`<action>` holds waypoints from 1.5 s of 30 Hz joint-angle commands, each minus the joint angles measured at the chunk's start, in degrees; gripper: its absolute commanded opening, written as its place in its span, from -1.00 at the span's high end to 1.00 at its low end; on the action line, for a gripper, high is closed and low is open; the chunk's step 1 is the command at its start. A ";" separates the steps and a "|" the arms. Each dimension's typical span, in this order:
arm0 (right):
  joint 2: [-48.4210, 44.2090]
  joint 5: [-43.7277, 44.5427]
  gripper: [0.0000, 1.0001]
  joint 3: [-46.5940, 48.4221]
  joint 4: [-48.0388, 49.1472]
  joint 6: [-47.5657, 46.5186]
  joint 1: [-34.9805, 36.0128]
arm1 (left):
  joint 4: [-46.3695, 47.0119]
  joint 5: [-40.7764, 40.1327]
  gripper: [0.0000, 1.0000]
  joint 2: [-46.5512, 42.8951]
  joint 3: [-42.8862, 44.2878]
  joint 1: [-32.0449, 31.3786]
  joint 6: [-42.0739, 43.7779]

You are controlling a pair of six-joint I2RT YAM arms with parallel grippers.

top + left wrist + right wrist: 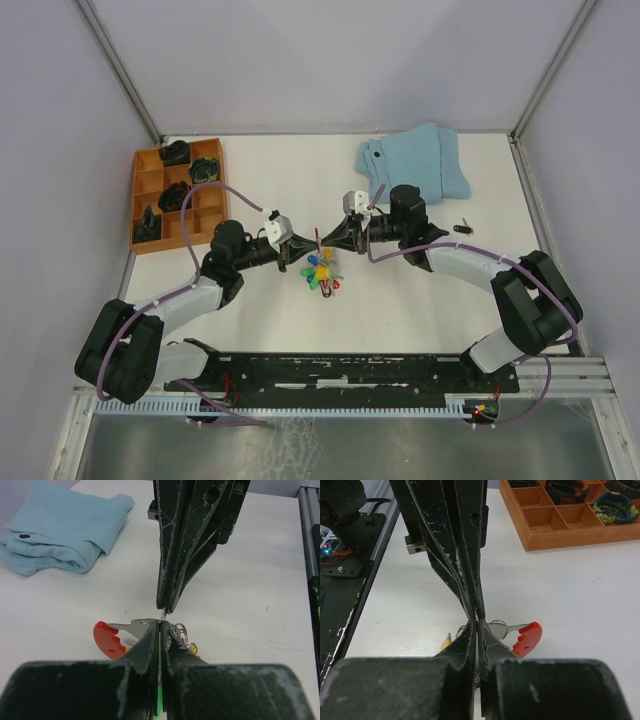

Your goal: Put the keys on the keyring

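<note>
My two grippers meet tip to tip over the middle of the table. The left gripper (312, 243) is shut, with a green key (160, 680) showing as a green strip between its fingers. The right gripper (326, 241) is shut on a thin metal bit (164, 612) of the keyring. The keyring's red plastic part (107, 638) and grey metal arc hang just under the tips; they also show in the right wrist view (528, 637). The other keys (322, 273), blue, yellow, green and red, hang in a bunch below. A yellow key (446, 642) peeks out beside my right fingers.
An orange compartment tray (150, 178) with dark black-green lumps stands at the back left. A folded light-blue cloth (415, 165) lies at the back right. A small black object (463, 228) lies behind the right arm. The black base rail runs along the near edge.
</note>
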 commanded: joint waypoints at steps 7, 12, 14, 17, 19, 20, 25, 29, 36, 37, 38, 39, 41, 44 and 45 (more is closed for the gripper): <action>-9.54 8.67 0.34 -0.24 -9.09 -0.17 -0.68 | -10.66 -0.67 0.95 -0.86 6.00 0.08 2.36; -14.04 18.34 0.05 1.56 -22.82 6.01 -4.19 | -15.52 -2.01 0.95 -1.55 8.00 0.08 3.46; -15.12 23.57 0.01 3.23 -29.21 8.78 -5.45 | -16.35 -2.55 0.95 -1.69 8.39 0.02 3.43; -15.70 29.24 -0.08 5.76 -38.36 11.76 -7.74 | -17.99 -3.73 0.95 -1.87 9.02 -0.17 3.86; -15.65 33.83 -0.12 6.92 -43.00 12.73 -9.14 | -18.70 -4.57 0.95 -1.88 9.32 -0.31 4.01; -15.58 36.38 -0.14 7.07 -44.57 13.72 -10.04 | -19.04 -4.84 0.95 -1.83 9.47 -0.43 4.12; -13.17 47.79 -0.26 8.63 -49.73 17.76 -14.66 | -20.03 -6.61 0.95 -1.99 9.75 -0.91 4.29; -8.55 54.73 -0.26 11.75 -53.52 21.44 -19.51 | -20.40 -7.71 0.95 -2.11 9.80 -1.04 4.48; -1.33 60.30 -0.19 14.64 -53.46 30.83 -29.51 | -21.15 -8.89 0.95 -2.40 9.89 -1.36 4.92; -0.42 60.54 -0.17 15.06 -53.38 31.99 -30.88 | -21.17 -8.88 0.95 -2.40 9.88 -1.33 4.97; 0.49 61.17 -0.16 15.52 -53.52 33.28 -32.29 | -21.17 -8.95 0.95 -2.45 9.88 -1.42 4.92; 1.48 61.48 -0.15 16.04 -53.73 34.01 -33.59 | -21.24 -9.05 0.95 -2.48 9.88 -1.41 4.96; 3.38 61.76 -0.12 16.85 -54.29 35.31 -35.82 | -21.25 -9.14 0.95 -2.55 9.88 -1.42 5.00; 5.63 60.62 -0.09 16.98 -53.98 36.95 -38.96 | -21.21 -9.22 0.95 -2.48 9.79 -1.39 5.12; 6.39 60.07 -0.08 16.97 -53.76 37.19 -39.69 | -21.18 -9.30 0.95 -2.49 9.79 -1.51 5.17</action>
